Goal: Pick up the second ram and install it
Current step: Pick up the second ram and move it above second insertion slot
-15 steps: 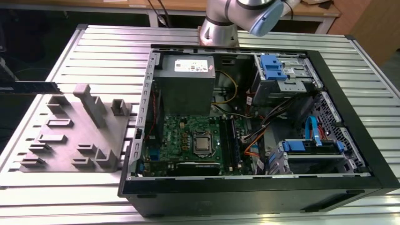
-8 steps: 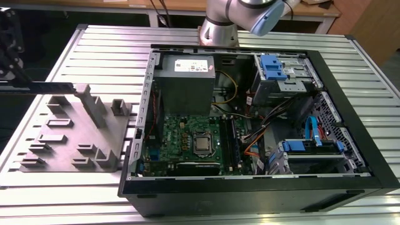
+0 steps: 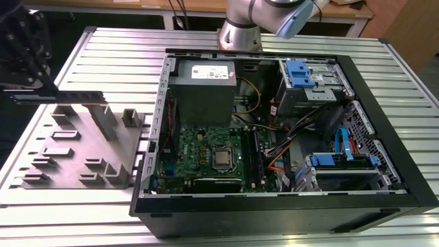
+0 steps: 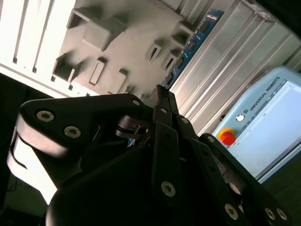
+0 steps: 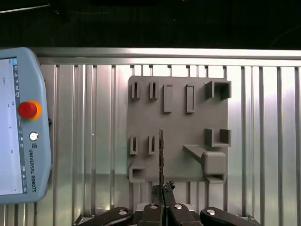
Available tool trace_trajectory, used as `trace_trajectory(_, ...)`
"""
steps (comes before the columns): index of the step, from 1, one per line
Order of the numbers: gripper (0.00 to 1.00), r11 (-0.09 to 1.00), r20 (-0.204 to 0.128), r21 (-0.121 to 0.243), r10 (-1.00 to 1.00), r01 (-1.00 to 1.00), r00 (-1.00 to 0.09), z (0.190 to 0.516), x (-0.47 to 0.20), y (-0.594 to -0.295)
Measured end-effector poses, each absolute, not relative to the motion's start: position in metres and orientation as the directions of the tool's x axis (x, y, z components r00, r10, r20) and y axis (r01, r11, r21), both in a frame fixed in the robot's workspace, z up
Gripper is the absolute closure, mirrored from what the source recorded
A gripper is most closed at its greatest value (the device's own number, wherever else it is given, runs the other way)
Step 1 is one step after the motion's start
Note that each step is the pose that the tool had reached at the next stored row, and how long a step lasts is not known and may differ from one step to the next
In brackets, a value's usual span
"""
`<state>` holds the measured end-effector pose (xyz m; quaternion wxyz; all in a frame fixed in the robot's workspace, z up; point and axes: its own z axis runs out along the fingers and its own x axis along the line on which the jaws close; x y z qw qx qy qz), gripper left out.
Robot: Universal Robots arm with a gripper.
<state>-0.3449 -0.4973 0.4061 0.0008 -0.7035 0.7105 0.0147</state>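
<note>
One gripper (image 3: 31, 88) does the work, and you see its fingers pressed together on the second ram (image 3: 72, 96), gripping it near its middle. In the exterior view the stick is held level above the far edge of the grey fixture tray (image 3: 69, 170), at the exterior view's left of the open computer case (image 3: 288, 213) and well apart from it. In the first wrist view you look along the stick's thin edge (image 5: 161, 155), which runs out from the closed fingertips (image 5: 163, 190) over the tray's (image 5: 178, 127) bare middle, between its slots. Inside the case, the black memory sockets (image 3: 255, 157) lie on the green motherboard (image 3: 199, 152), nearer than the grey power supply (image 3: 203, 98). A teach pendant (image 5: 14, 141) lies on the slatted table (image 5: 84, 141) beside the tray.
</note>
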Motion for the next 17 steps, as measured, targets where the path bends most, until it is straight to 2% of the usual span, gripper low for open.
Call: trace_trajectory(17,0.92,0.010,-0.022,0.029,-1.000,-1.000,-0.010,0.405,-0.269,-0.497)
